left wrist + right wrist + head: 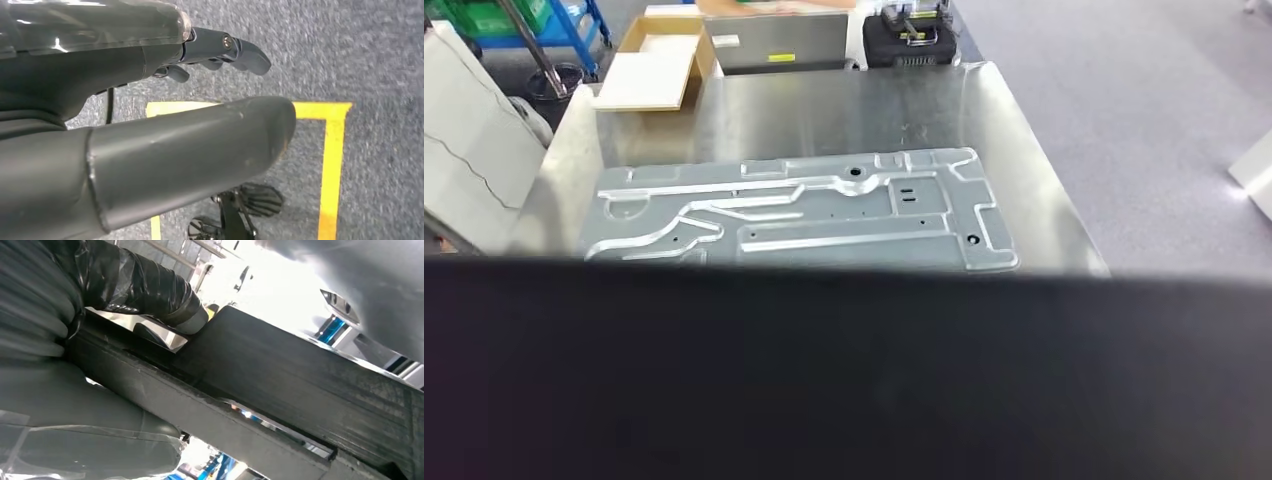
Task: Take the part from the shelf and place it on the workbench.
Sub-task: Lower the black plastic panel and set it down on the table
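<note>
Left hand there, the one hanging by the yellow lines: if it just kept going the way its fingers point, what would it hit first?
Probably just the grey carpet floor. The left hand holds nothing, and its fingers point over carpet beside the yellow tape line, with nothing between. Depth is hard to judge.

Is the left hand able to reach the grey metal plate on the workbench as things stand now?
Probably not directly. The left hand hangs open over the floor near yellow tape, and the wide black part lies across the head view in front of the metal plate on the workbench.
</note>
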Controlling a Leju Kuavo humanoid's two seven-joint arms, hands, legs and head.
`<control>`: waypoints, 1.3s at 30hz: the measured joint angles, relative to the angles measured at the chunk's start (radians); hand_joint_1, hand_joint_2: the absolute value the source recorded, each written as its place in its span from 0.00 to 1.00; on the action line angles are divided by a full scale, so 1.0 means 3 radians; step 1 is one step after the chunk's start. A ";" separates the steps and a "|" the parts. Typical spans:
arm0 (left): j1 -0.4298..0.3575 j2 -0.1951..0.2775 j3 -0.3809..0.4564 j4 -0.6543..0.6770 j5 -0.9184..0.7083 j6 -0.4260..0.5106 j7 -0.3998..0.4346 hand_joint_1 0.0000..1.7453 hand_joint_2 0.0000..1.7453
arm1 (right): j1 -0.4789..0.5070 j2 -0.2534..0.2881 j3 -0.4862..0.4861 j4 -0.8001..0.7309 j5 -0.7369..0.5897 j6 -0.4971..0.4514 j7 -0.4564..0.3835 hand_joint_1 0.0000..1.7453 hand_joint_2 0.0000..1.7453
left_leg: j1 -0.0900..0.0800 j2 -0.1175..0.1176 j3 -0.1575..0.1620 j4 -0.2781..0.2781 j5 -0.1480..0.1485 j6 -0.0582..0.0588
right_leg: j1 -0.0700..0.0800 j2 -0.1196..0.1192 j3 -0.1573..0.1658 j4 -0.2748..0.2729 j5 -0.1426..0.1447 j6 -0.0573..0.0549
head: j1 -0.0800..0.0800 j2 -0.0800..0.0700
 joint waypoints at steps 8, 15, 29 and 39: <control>-0.0008 -0.0022 0.0008 0.0002 -0.0001 -0.0011 -0.0022 0.00 0.00 | 0.0016 -0.0001 -0.0010 0.0007 0.0008 0.0001 0.0003 0.98 1.00 | -0.0003 -0.0027 0.0348 -0.0075 -0.0252 -0.0062 | 0.0050 0.0007 -0.0243 -0.0509 0.0540 -0.0100 | -0.0002 0.0000; -0.0033 -0.0033 0.0024 0.0001 0.0004 -0.0064 -0.0068 0.00 0.00 | -0.0065 -0.0097 -0.0318 0.0051 0.0084 -0.0170 0.0061 0.98 1.00 | 0.0004 -0.0007 0.0182 0.0455 -0.0556 -0.0186 | 0.0025 0.0014 -0.0089 -0.0634 0.0584 -0.0200 | -0.0004 0.0000; -0.0046 -0.0034 0.0023 0.0001 -0.0107 -0.0120 -0.0091 0.00 0.00 | -0.1247 -0.0562 -0.1340 0.0878 0.1042 -0.0507 0.0743 0.98 1.00 | -0.0003 0.0011 -0.0111 0.0045 0.0044 -0.0014 | 0.0020 0.0013 -0.0141 -0.0329 0.0271 -0.0036 | -0.0002 0.0000; -0.0083 -0.0039 0.0005 0.0002 -0.0147 -0.0125 -0.0076 0.00 0.00 | -0.1841 -0.0759 -0.1354 0.1502 0.1407 -0.0654 0.0919 0.98 1.00 | -0.0016 -0.0019 0.0009 0.0104 -0.0132 -0.0056 | 0.0010 -0.0004 -0.0295 -0.0430 0.0604 -0.0029 | -0.0001 0.0000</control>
